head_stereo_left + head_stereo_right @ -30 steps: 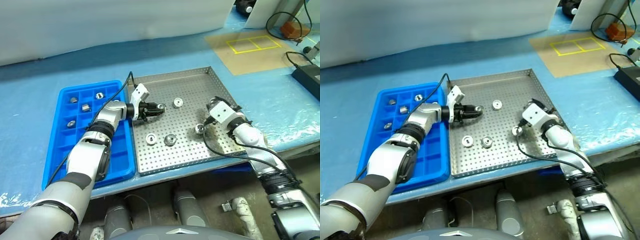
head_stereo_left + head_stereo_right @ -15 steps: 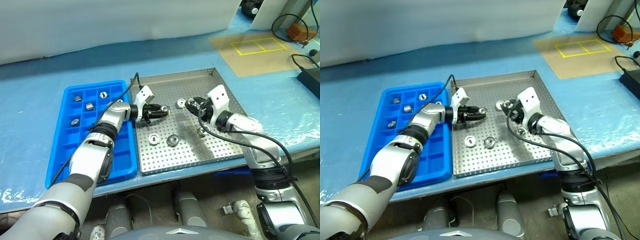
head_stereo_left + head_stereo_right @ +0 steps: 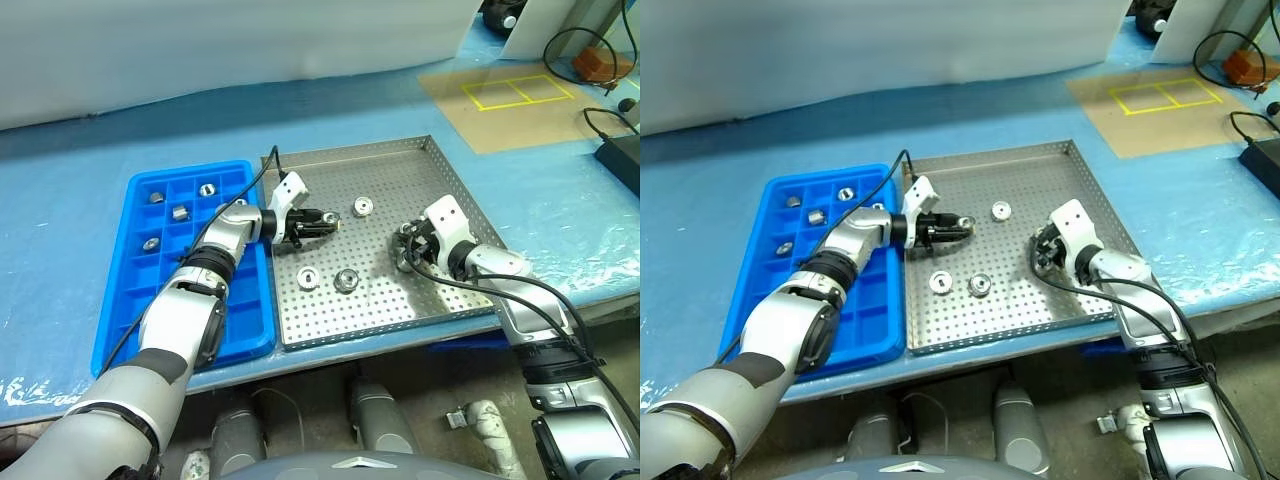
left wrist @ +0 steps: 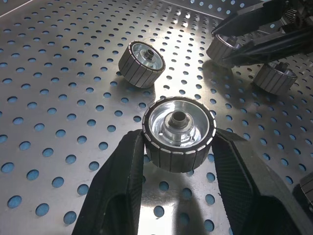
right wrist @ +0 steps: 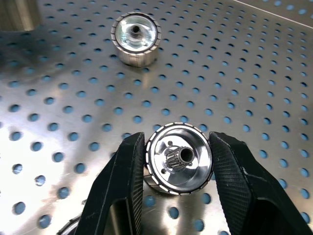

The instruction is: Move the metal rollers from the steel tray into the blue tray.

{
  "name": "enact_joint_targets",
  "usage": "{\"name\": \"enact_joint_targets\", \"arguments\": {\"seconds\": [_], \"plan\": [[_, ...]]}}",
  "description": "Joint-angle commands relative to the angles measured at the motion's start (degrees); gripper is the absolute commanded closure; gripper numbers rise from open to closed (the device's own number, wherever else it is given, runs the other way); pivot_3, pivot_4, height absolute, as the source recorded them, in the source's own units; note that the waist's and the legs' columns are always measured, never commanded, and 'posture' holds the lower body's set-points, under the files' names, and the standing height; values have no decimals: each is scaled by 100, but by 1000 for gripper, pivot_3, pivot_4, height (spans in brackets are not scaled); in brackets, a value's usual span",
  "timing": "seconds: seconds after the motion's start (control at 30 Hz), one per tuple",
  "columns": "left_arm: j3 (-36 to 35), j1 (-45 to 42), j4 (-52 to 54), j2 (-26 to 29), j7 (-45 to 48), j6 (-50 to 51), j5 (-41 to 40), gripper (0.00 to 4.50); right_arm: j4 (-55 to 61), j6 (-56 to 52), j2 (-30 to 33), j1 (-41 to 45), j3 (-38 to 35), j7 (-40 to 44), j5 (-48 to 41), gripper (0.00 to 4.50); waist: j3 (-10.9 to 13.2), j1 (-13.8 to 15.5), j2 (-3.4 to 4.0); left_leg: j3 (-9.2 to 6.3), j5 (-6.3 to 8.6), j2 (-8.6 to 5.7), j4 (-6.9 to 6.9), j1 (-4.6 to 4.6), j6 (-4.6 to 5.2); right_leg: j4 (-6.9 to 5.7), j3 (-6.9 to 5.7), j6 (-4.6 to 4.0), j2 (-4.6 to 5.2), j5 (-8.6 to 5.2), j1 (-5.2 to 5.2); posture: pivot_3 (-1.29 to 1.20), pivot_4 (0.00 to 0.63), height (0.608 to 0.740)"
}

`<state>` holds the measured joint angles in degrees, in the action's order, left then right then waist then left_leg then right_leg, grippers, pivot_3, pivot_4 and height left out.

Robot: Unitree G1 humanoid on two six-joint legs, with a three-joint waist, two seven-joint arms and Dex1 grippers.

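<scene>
The steel tray (image 3: 395,175) lies in the middle of the table, with the blue tray (image 3: 240,325) against its left side. My left gripper (image 3: 325,218) reaches from the left over the steel tray and is shut on a metal roller (image 4: 178,132). My right gripper (image 3: 405,245) is low over the tray's right part, shut on another roller (image 5: 179,159) that is tilted close to the perforated floor. Loose rollers lie on the floor at the back (image 3: 362,207), toward the front (image 3: 308,279) (image 3: 346,279), and beside the right fingers (image 4: 276,77). Several rollers (image 3: 181,212) sit in the blue tray's far compartments.
A cardboard sheet with yellow taped squares (image 3: 510,95) lies at the back right. A black box with cables (image 3: 622,150) sits at the right edge. The table's front edge runs just below both trays.
Half a second ago the right gripper was raised toward the tray's middle; it has dropped back down to the right side. The left gripper has held still with its roller.
</scene>
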<state>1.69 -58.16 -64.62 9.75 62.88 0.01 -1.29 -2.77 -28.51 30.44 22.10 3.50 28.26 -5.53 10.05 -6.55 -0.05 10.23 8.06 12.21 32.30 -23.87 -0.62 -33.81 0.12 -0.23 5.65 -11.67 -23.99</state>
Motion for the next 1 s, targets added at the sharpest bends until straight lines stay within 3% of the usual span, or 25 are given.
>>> {"name": "enact_joint_targets", "arguments": {"seconds": [0.03, 0.13, 0.27, 0.6, 1.0], "plan": [[4, 185, -20, -2, -80, 28, -10, 2661, -178, 321, -158, 267, -223, -320, 109, 2807, -1, -6, 2, 0, 0, 0, 0, 1, 0, 0, 0, 0, 0, 0, 0, -466, 150, 740], [18, 235, 43, 13, -36, 32, -20, 2661, -317, 464, -180, 323, -220, -400, 210, 2807, -1, 1, 2, 0, 0, -1, 0, 1, 0, -1, 0, 0, 0, 0, 0, -462, 150, 740], [69, 273, 83, 53, -26, 5, 34, 2661, -225, 527, -182, 316, -223, -310, 177, 1558, -2, -3, 3, 0, 0, -1, -1, 2, 1, 0, 0, 0, 1, 0, 0, -461, 150, 740], [594, 376, -24, 113, -112, -354, 546, 2661, 164, 355, -310, 338, -404, -275, -60, 1558, -6, -14, 9, 1, 0, 0, -1, 5, 1, -1, 0, 0, 0, 0, 1, -476, 150, 740], [889, 501, 63, 206, 518, -530, 640, 2661, 227, 326, -336, 315, -545, -305, -102, 1558, -14, -58, 22, 9, 1, 6, -16, 26, 0, 3, 1, 1, -8, -1, 9, -486, 150, 740]]}}
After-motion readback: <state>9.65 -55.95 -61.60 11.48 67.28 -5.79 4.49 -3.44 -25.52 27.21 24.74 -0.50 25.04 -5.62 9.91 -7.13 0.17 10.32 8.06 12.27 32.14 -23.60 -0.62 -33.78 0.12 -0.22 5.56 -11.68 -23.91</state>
